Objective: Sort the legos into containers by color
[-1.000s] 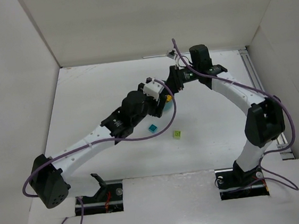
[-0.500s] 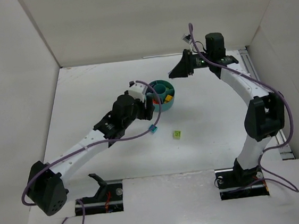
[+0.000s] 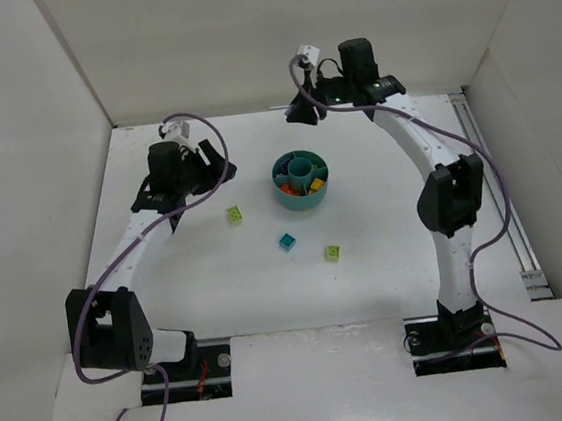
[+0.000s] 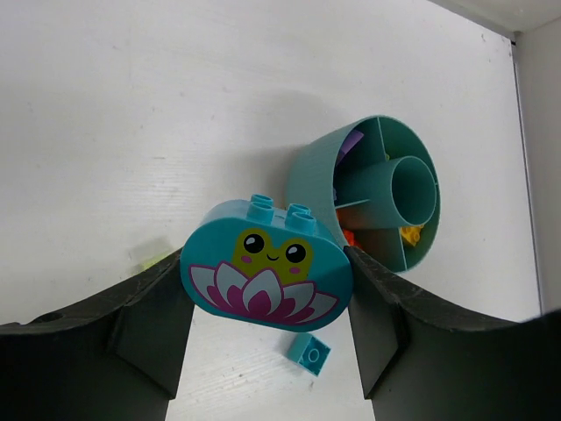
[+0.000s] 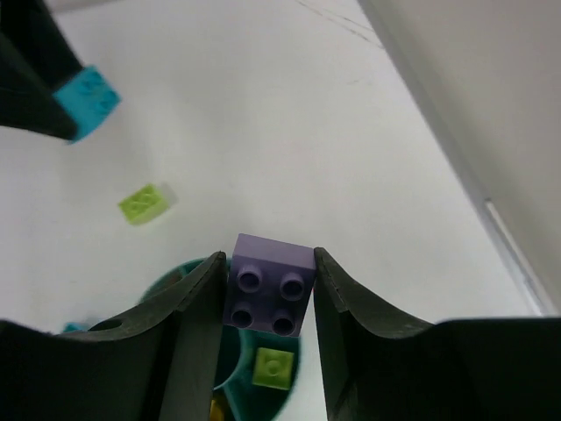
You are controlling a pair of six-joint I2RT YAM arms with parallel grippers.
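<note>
Between the fingers [image 4: 140, 338] of the left gripper [image 4: 266, 274], the teal frog brick [image 4: 266, 263] is smooth plastic with a satin sheen and a flat printed face. The fingers look like dark, matt, faintly grainy plastic. Past their tips, the round teal dish [image 4: 314, 175] is smooth plastic with a soft shine, and the white table [image 4: 131, 105] is matt and finely lined. The purple brick [image 5: 268, 285] between the right gripper [image 5: 268, 298] fingers [image 5: 188, 342] is smooth, dull-gloss plastic.
</note>
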